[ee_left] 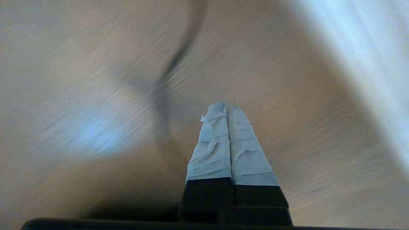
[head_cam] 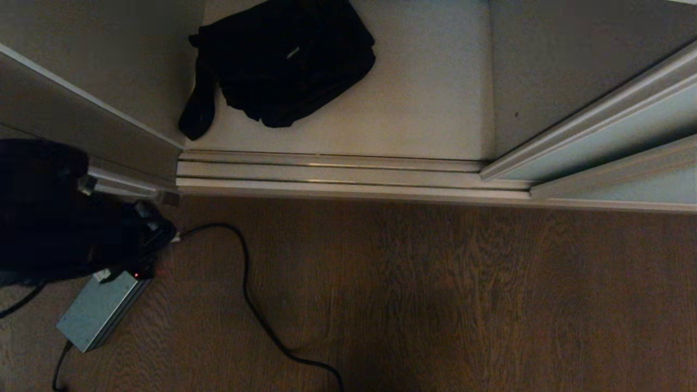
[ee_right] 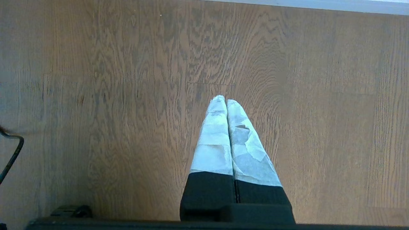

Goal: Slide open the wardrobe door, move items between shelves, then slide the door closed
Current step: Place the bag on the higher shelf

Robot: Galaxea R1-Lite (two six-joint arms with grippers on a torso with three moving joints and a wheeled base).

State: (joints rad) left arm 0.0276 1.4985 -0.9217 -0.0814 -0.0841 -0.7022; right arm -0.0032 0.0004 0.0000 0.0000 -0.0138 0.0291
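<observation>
Black bag (head_cam: 283, 60) lies on the white shelf (head_cam: 425, 103) inside the wardrobe, well apart from both grippers; left gripper (ee_left: 227, 107) and right gripper (ee_right: 225, 100) pinched together, empty, over wooden floor (ee_right: 96, 80).

- The wardrobe opening stands free ahead of me: the sliding wardrobe door (head_cam: 599, 144) sits off to the right, leaving a wide gap over the floor track (head_cam: 337, 174).
- On the bottom shelf (head_cam: 435, 98), the black bag (head_cam: 283, 60) fills the left rear; the right half is bare.
- The wardrobe's left side panel (head_cam: 81, 114) walls that side.
- On the wooden floor (head_cam: 463, 299), a black cable (head_cam: 256, 305) and a grey box (head_cam: 101, 310) clutter my left; the right is open.
</observation>
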